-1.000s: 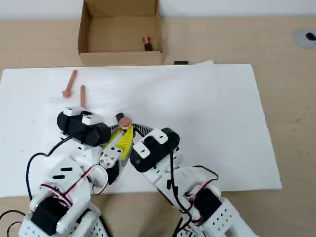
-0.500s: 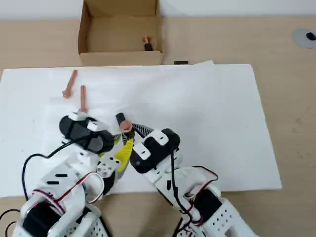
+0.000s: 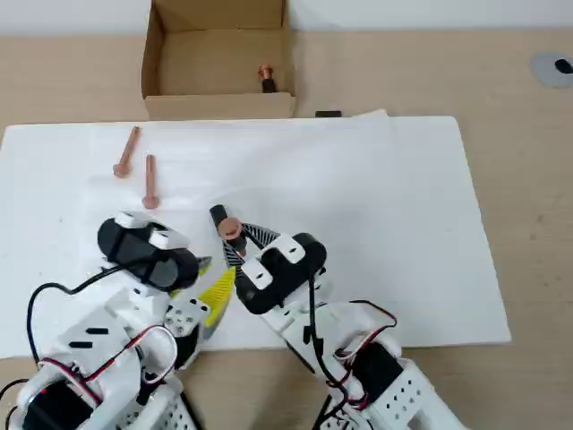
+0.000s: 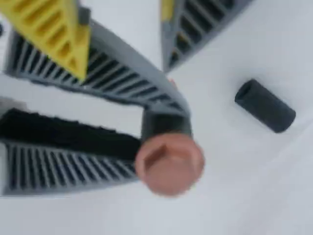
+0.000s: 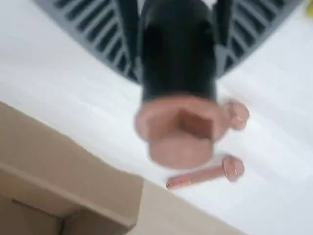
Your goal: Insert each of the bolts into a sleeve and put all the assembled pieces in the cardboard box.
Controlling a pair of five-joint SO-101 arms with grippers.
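Note:
My right gripper (image 3: pixel 235 240) is shut on a black sleeve with a copper bolt (image 3: pixel 230 227) seated in it, held just above the white paper; the bolt head (image 5: pixel 180 128) faces the right wrist camera. My left gripper (image 3: pixel 213 287), with yellow fingers (image 4: pixel 54 24), stands open a little in front and to the left of that piece (image 4: pixel 168 164), not touching it. A loose black sleeve (image 3: pixel 218 215) lies right beside the held piece. Two loose bolts (image 3: pixel 126 151) (image 3: pixel 150 182) lie at the paper's far left. The cardboard box (image 3: pixel 157 54) at the back holds one assembled piece (image 3: pixel 266 78).
White paper (image 3: pixel 376 206) covers the middle of the wooden table. A small black object (image 3: pixel 328 114) lies at the paper's far edge near the box. A grey disc (image 3: pixel 553 68) sits at the table's far right. The paper's right half is bare.
My left gripper has let go of the bolt and drawn back toward the near left. The bolt stays in the sleeve in my right gripper, which has barely moved.

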